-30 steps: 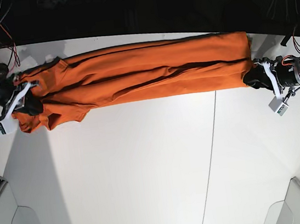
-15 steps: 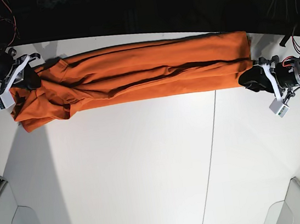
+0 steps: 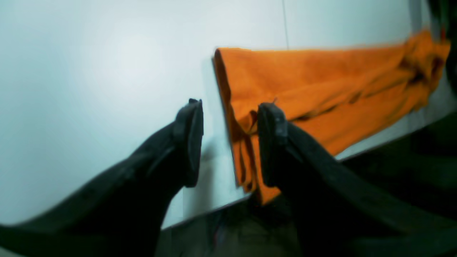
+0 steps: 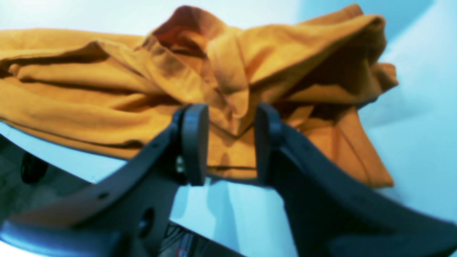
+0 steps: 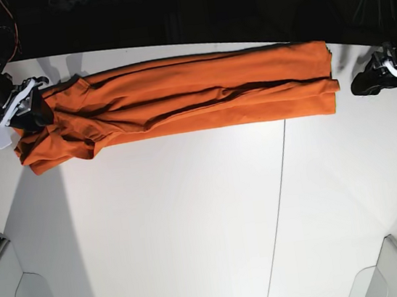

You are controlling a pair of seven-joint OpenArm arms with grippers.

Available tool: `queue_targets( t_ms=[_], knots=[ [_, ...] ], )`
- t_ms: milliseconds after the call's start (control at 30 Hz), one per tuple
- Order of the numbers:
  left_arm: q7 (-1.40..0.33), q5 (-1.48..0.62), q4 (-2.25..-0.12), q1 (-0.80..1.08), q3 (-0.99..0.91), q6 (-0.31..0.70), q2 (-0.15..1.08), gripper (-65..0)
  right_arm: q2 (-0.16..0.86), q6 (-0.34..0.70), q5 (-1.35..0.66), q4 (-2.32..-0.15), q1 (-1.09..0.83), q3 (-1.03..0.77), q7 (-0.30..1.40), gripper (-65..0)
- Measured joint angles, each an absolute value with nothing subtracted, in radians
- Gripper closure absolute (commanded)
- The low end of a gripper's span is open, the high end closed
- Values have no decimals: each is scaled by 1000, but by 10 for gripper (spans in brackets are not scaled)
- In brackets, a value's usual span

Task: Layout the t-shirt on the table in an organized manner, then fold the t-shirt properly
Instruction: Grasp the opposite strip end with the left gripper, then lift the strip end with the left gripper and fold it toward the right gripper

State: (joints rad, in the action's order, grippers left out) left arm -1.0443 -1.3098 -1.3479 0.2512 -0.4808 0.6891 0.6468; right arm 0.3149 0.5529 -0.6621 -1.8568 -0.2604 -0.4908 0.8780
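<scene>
Along the far edge of the table (image 5: 193, 222) we have the t-shirt (image 5: 191, 94) lying in a long narrow band, folded lengthwise, its bunched sleeve-and-collar end toward our right arm. Our left gripper (image 5: 369, 82) sits just off the shirt's hem end with its fingers spread and nothing between them. Our right gripper (image 4: 228, 142) hovers at the crumpled end, fingers likewise parted, cloth behind them rather than pinched. We judge both ends were set down so the band lies stretched and flat; folding it across its length seems the remaining step.
</scene>
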Motion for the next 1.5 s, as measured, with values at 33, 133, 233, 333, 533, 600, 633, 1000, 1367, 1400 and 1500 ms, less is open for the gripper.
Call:
queue_targets(
  t_ms=[33,133,233,333,533,600,633,1000,1367,1400,1500],
  knots=[
    [-1038,-1316,-1348,261,-526,690,621,-302,315,553,-664,-1857,-260,-491,875,-219],
    [-1021,-1319,-1348,307,-570,689,583,-355,302,553,-661,-1857,-261,-492,877,-219],
    [-1023,-1314,-1348,321,-561,689,533,-372,275,553,-662,-1857,-260,-492,876,-219],
    [-929,-1192,-1348,318,-557,689,492,-376,264,553,-661,-1857,-261,-492,877,-219],
    [-894,-1145,-1348,318,-545,690,458,-376,265,553,-681,-1857,-260,-492,876,-219],
    [-889,-1155,-1348,315,-520,690,460,-376,265,553,-681,-1857,-260,-492,876,-219],
    [-889,-1159,-1348,309,-503,690,460,-376,262,553,-680,-1857,-260,-492,876,-219],
    [-865,-1089,-1353,229,-352,701,416,-376,252,553,-681,-1857,-260,-492,875,-219],
    [-785,-949,-1359,211,-278,712,418,0,252,553,-680,-1857,-253,-492,868,-219],
    [-786,-927,-1358,199,-288,712,415,0,252,553,-680,-1857,-249,-492,868,-219],
    [-785,-844,-1356,151,-331,712,415,0,252,553,-681,-1857,-235,-492,866,-219]
  ],
)
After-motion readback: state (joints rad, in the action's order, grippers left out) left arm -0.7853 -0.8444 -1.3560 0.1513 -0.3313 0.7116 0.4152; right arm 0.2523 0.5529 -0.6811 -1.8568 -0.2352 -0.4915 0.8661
